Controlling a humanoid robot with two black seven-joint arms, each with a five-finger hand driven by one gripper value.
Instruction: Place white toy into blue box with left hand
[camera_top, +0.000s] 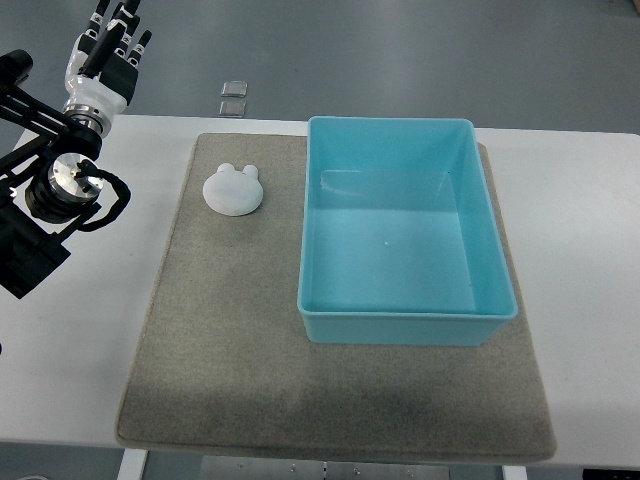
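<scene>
A white toy (233, 190), flat and rounded with two small ears, lies on the grey mat (230, 340) left of the blue box. The blue box (403, 330) is an open rectangular tub, empty inside, standing on the mat's right half. My left hand (108, 48) is at the upper left, past the table's far edge, fingers extended and relaxed, holding nothing. It is well to the left of and beyond the toy. The left arm comes in along the left edge.
The mat lies on a white table (590, 260). Two small clear squares (233, 97) sit on the floor beyond the table's far edge, above the toy.
</scene>
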